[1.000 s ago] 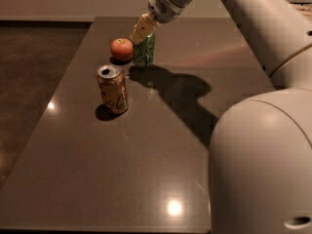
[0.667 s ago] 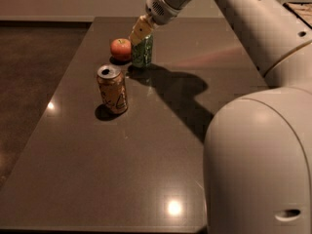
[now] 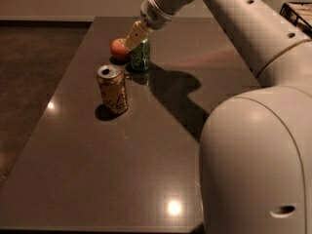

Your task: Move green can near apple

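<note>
The green can (image 3: 141, 56) stands upright on the dark table (image 3: 146, 145) at the far end, just right of the red-orange apple (image 3: 118, 48) and almost touching it. My gripper (image 3: 137, 37) reaches down from the upper right and is open at the top of the green can. One pale finger (image 3: 134, 34) shows in front of the can's upper left; the other is hidden behind the can. The can's base appears to rest on the table.
An orange-gold can (image 3: 112, 88) stands upright nearer to me, left of centre, a can's height in front of the apple. My arm and large white body (image 3: 253, 155) fill the right side. A dark rack (image 3: 298, 11) shows at the top right corner.
The green can and the gripper have shifted slightly left and down, closer to the apple. The apple and the orange-gold can have not moved.
</note>
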